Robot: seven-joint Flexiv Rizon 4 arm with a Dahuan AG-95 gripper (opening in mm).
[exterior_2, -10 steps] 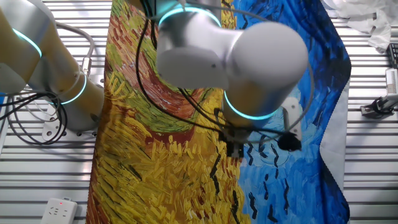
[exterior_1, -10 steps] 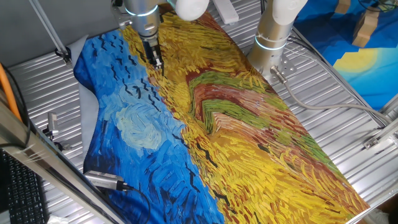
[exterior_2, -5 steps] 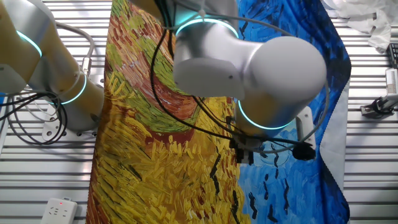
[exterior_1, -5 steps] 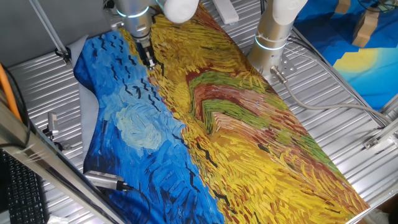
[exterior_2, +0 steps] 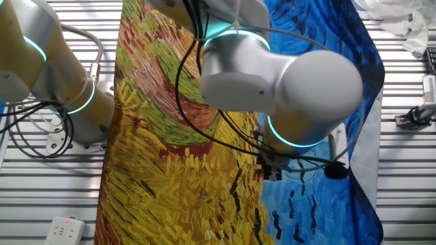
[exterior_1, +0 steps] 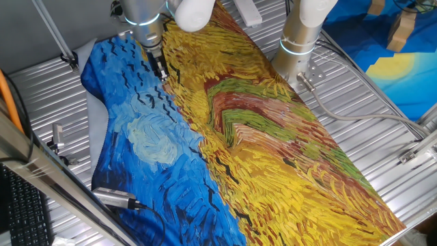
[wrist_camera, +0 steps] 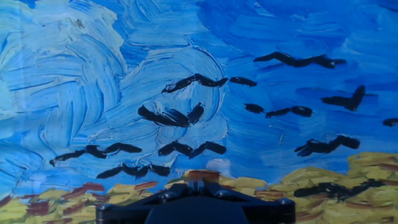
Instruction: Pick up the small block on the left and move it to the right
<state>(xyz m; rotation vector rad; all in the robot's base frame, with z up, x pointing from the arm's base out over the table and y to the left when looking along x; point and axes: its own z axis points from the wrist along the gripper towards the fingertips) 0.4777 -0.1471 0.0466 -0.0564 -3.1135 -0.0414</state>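
Jaws of gripper (exterior_1: 162,70) seemingly closed, over painted cloth (exterior_1: 225,130), block unseen

No words, numbers, labels or brand marks can be read in any of the three views. The painted cloth (exterior_1: 225,130) covering the table shows only brushwork: blue sky, yellow field and black bird shapes. The white robot arm (exterior_2: 286,75) carries glowing rings but no legible lettering.
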